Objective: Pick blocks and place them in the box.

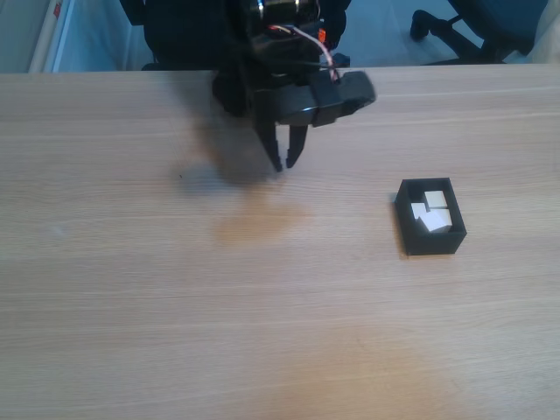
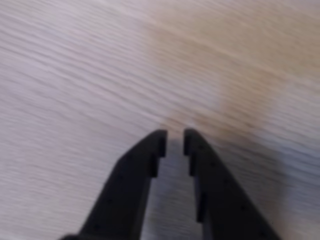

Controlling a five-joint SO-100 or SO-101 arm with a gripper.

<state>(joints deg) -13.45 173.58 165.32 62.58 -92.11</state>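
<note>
Fixed view, one black box [image 1: 409, 234] holding several white blocks [image 1: 431, 211], fingers [image 1: 286, 162] nearly together, pinching nothing.

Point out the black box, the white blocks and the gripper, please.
box [image 1: 430, 244]: fixed view, on its near outer wall.
blocks [image 1: 433, 220]: fixed view, on a white top face inside the box.
gripper [image 2: 174, 138]: wrist view, midway between the fingertips, nothing held.

White blocks [image 1: 431, 213] lie inside the black box [image 1: 430, 242], table's right.
</note>
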